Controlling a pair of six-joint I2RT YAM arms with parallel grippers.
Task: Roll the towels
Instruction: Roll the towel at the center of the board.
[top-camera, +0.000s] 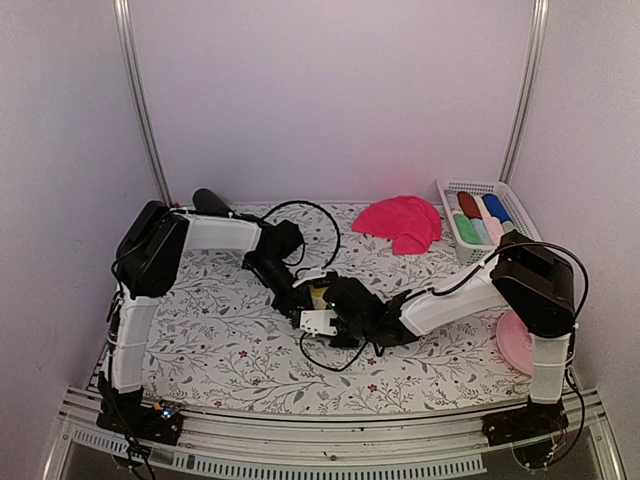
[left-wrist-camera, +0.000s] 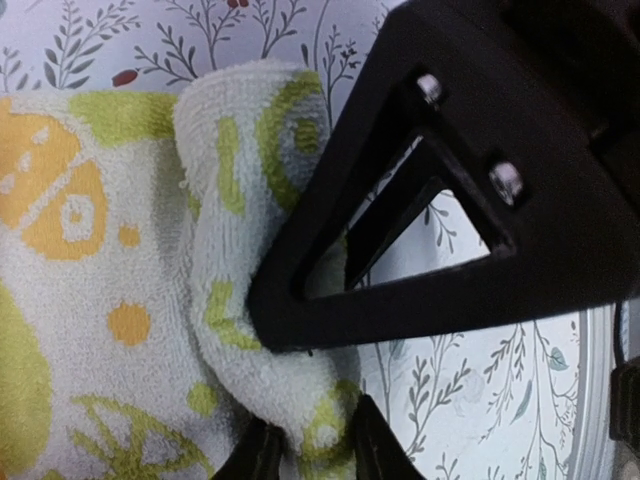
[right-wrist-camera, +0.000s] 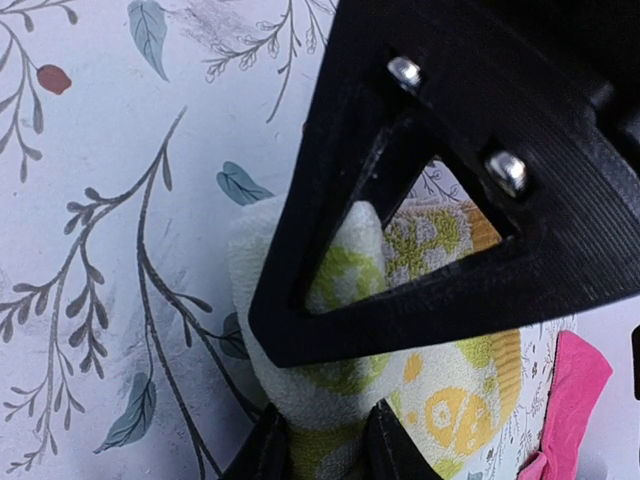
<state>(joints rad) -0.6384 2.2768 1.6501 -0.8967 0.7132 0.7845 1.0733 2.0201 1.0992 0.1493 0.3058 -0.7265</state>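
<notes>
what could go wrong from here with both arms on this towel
The left tool and right tool each pinch only the rolled edge of the patterned towel, so it could slip out and unroll. Both wrists sit crowded together mid-table, so they may bump.

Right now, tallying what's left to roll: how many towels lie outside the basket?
2: the hot pink towel crumpled near the basket, and the patterned towel mid-table, pinched by left gripper and right gripper. Others may be hidden.
</notes>
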